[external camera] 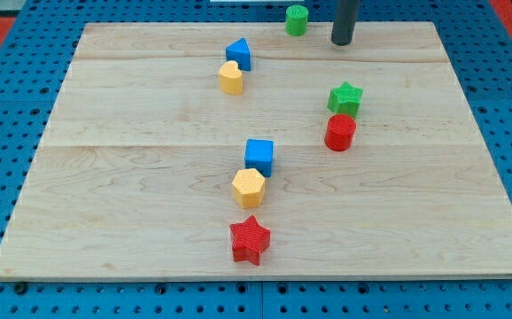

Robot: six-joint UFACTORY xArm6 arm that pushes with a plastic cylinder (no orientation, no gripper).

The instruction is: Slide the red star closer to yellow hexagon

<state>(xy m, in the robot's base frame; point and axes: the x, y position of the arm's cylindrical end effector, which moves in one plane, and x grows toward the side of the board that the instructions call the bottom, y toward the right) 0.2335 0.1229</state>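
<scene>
On the bench point(105, 177), going left to right: the yellow hexagon point(248, 187) sits just below centre, with the blue cube point(259, 156) touching it at one o'clock. The red star point(250, 239) lies near the hexagon at six o'clock, a small gap between them, so little sliding seems left. My tip point(342, 41) stands far off at one o'clock, touching nothing; this rod has no fingers to open or close.
</scene>
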